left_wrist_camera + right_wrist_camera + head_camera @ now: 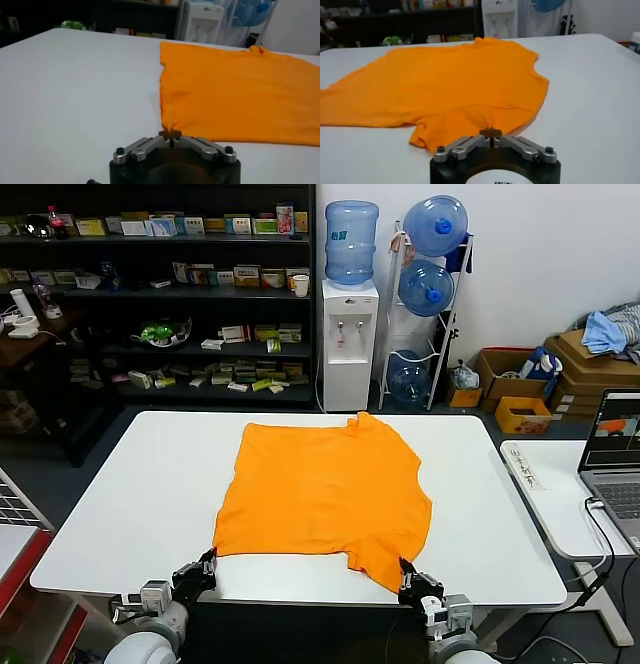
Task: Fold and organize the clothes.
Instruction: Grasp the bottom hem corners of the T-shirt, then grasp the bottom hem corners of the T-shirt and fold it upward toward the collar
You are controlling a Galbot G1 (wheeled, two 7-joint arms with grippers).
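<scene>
Bright orange short-sleeved cotton T-shirt (325, 489) lies flat on white rectangular table (130, 494), plain side up, no lettering legible. Left gripper (171, 135) at near table edge, fingers closed, pinching shirt's near-left corner; fabric puckers just ahead of fingertips. Right gripper (491, 133) at near edge, fingers closed on shirt's near-right sleeve edge; cloth spreads away ahead of it. Silver laptop (612, 454) well right of right gripper.

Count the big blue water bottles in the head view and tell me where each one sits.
4. One stands on the white dispenser, bottle. Three rest on the rack beside it: top, middle, bottom. None seems hidden.
</scene>
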